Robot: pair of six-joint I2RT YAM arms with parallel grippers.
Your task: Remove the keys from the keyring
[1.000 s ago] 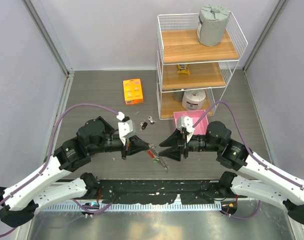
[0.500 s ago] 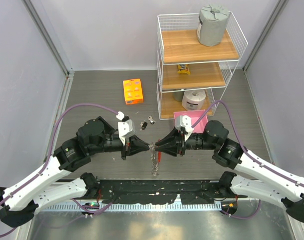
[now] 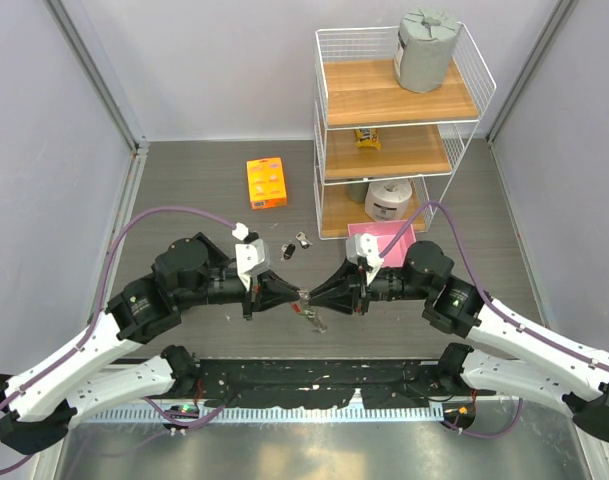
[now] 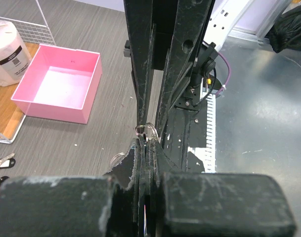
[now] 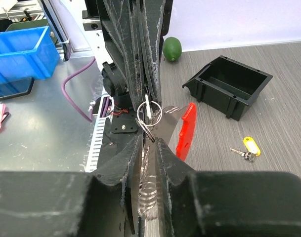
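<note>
The keyring [image 3: 304, 293] hangs above the table between my two grippers, which meet tip to tip. My left gripper [image 3: 292, 293] is shut on the thin silvery ring [image 4: 146, 130]. My right gripper [image 3: 316, 294] is still part open around a silvery key blade [image 5: 151, 187] that leads up to the ring [image 5: 150, 112]. The red strap fob [image 5: 186, 131] dangles just beside and below the ring. Loose keys [image 3: 289, 250] lie on the table behind the grippers, one with a yellow tag [image 5: 248, 148].
A pink tray [image 4: 56, 84] sits at the foot of the white wire shelf [image 3: 399, 120], which holds paper rolls. An orange box [image 3: 267, 182] lies at the back. A black bin [image 5: 228, 84] and a green round thing [image 5: 172, 48] stand beyond the left arm.
My right gripper moved left to the keyring and narrowed around a key. The fob and hanging key swung under the ring. The left gripper kept its grip.
</note>
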